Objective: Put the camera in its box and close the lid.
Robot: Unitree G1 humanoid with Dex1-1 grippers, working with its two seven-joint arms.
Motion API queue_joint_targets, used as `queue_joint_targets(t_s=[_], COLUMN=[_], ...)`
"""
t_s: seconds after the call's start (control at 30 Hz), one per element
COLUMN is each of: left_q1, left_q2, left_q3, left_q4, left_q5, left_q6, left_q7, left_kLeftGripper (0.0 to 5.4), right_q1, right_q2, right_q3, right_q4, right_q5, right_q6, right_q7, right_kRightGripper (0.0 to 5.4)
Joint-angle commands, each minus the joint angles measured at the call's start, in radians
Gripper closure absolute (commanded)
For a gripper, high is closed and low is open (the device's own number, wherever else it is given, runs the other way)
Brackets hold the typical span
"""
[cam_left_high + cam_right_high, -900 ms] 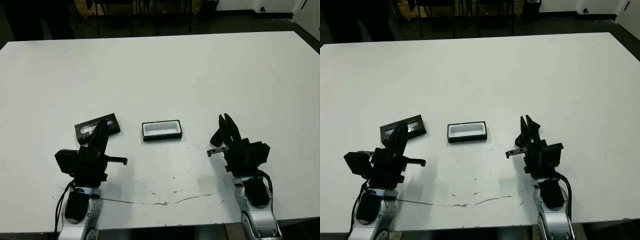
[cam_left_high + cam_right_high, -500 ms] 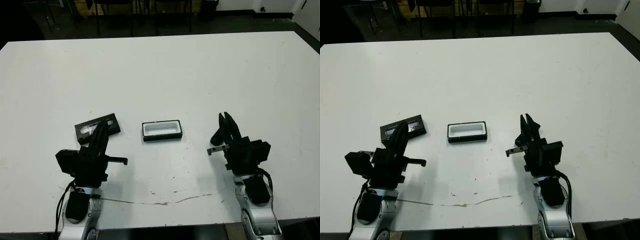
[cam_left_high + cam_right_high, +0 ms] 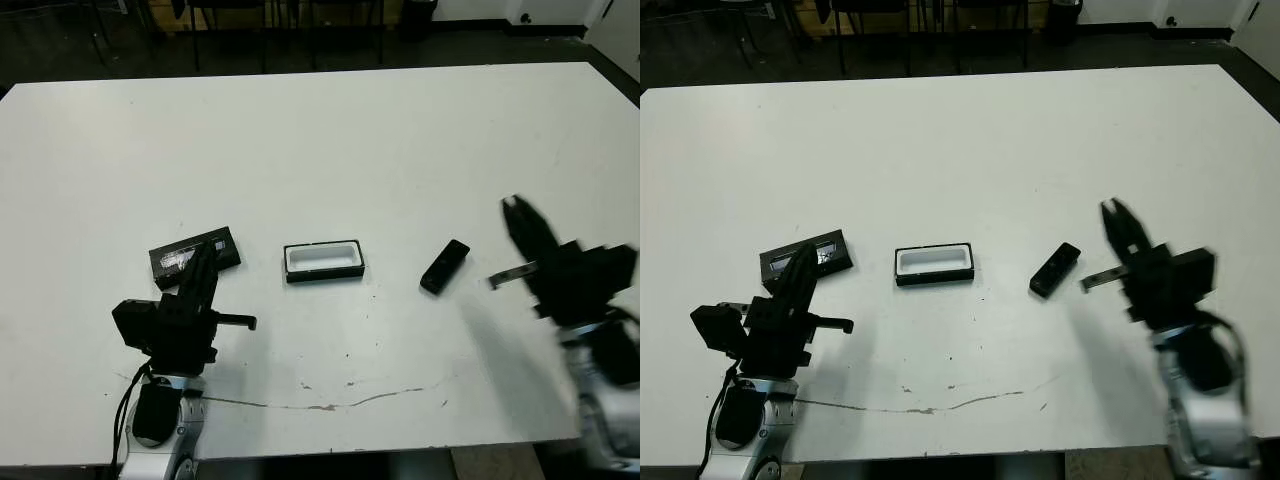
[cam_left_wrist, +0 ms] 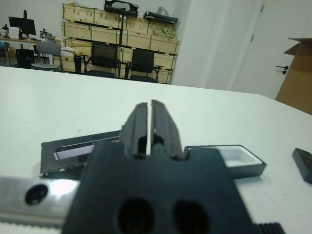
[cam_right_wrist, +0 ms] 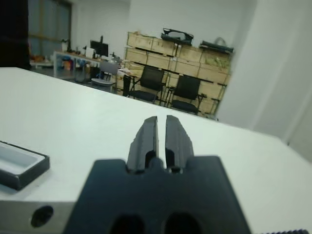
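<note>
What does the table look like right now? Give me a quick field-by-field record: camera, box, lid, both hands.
camera: slim black bar lying flat on the white table, to the right of the box, apart from it
box: open tray, white lining showing, nothing inside
lid: flat panel on the table, left of the box
left hand: shut, holding nothing, beside the lid
right hand: shut, holding nothing, right of the camera, not touching it
</note>
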Motion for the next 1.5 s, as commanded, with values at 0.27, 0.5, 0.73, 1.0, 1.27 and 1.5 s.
queue_joint_targets(t_s=[0.27,0.5,0.73,1.0,1.27,1.5], left_q1=[0.029,0.039,0.046,0.047,0.05,0.052], left_q2=[0.002,0.005,0.006,0.012,0.011,0.011], left_q3=[0.006,0.01,0.01,0.012,0.013,0.014], left_q4=[0.012,0.003,0.002,0.002,-0.001,-0.002], left_q5=[0.003,-0.012,-0.02,-0.006,-0.012,-0.016], left_q6=[0.01,0.016,0.015,0.013,0.018,0.02], left_q7=[0.009,0.0,-0.002,-0.001,-0.006,-0.009], left_kLeftGripper=[5.39,5.39,5.39,5.39,5.39,5.39], right_q1=[-0.061,-0.14,-0.181,-0.221,-0.232,-0.261], right_q2=[-0.219,-0.31,-0.351,-0.393,-0.375,-0.342], right_q3=[0.011,0.089,0.181,0.295,0.337,0.366], right_q4=[0.086,0.211,0.244,0.258,0.29,0.355], right_q5=[-0.006,-0.054,-0.124,-0.208,-0.223,-0.241], right_q6=[0.196,0.245,0.271,0.333,0.341,0.32], right_q7=[0.196,0.342,0.429,0.529,0.57,0.561], right_kRightGripper=[5.4,5.4,5.4,5.4,5.4,5.4])
